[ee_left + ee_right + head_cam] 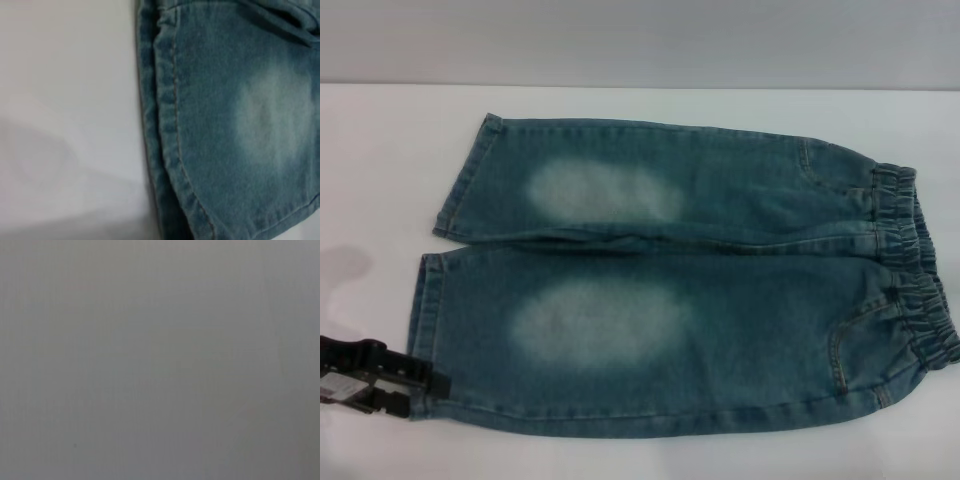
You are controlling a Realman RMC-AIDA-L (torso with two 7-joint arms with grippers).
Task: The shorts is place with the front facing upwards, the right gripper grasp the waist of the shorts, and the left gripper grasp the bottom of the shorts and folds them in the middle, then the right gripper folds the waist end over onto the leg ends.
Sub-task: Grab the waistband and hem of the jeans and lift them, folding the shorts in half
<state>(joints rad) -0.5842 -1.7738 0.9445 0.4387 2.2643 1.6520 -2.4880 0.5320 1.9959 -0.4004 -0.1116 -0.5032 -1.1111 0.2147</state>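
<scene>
You are seeing the shorts (670, 290) lying flat across the counter (380, 150), waist (920, 270) toward its right edge, while the left hand (415, 385) is reaching the near leg end (425, 320), grip unclear.

light: bright, even | shadow: soft, table (350, 270) left edge | focus: wrist views blurred

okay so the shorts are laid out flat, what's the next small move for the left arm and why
Probably ease the left gripper onto the near leg's hem and pinch it. The shorts lie flat and unfolded, leg ends on the robot's left and waist on its right. The gripper sits right at that hem's near corner. The right gripper is out of view.
</scene>
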